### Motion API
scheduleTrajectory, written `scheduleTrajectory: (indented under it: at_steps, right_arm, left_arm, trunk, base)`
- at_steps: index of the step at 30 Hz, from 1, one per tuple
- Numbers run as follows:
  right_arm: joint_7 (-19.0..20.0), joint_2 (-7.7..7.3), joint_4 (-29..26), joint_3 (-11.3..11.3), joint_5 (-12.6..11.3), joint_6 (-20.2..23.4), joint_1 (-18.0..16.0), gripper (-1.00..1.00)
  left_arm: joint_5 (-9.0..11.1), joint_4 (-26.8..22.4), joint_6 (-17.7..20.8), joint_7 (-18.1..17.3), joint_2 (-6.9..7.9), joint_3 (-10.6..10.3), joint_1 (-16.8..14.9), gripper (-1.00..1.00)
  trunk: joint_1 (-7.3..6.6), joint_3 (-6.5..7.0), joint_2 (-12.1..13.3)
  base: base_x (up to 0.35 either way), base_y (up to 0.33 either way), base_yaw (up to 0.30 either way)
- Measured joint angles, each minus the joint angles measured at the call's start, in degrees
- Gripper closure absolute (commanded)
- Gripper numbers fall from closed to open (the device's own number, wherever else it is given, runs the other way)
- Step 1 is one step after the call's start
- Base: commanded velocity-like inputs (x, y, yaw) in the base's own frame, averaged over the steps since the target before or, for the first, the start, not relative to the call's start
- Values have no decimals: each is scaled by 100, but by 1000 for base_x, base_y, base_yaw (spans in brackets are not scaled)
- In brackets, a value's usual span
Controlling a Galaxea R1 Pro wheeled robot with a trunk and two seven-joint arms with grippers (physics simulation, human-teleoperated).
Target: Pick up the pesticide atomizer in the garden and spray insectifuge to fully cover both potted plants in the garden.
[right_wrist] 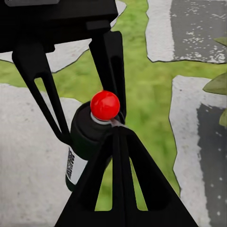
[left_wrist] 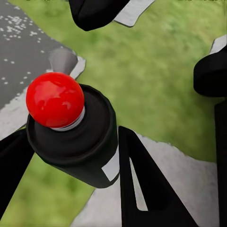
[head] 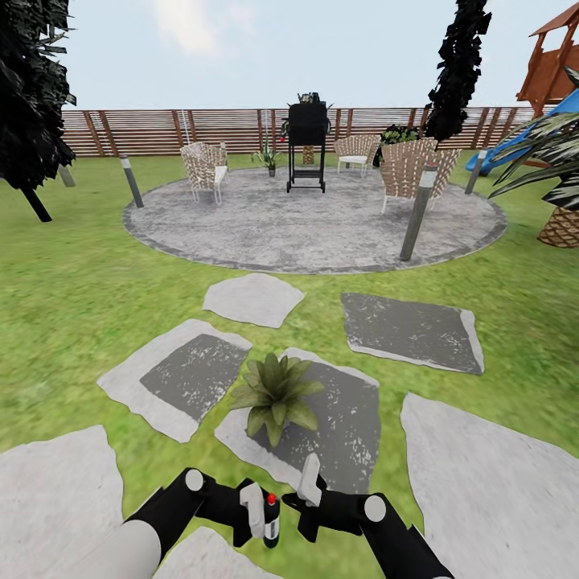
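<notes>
The pesticide atomizer, a dark bottle with a white label and a red ball nozzle, stands upright in my left gripper, which is shut on it low in the head view. The left wrist view shows the bottle from above, clamped between black fingers. My right gripper is beside it, shut, its joined tips right next to the red nozzle. One of the potted plants, a low green rosette, sits on a stepping stone just ahead of both grippers. Its leaf tips show in the right wrist view.
Pale stepping stones lie in the lawn ahead. Beyond is a round grey patio with wicker chairs, a black grill, grey bollard lamps and a small spiky pot plant. A brown slat fence closes the back.
</notes>
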Motion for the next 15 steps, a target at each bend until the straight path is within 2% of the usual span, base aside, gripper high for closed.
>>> scheduleTrajectory:
  at_steps: [15]
  right_arm:
    - [0, 0, -6, 0, 0, -2, 0, 100]
  left_arm:
    - [1, 6, -26, 1, -98, -1, -7, 100]
  trunk:
    - [0, 0, 0]
  base:
    - [0, 0, 0]
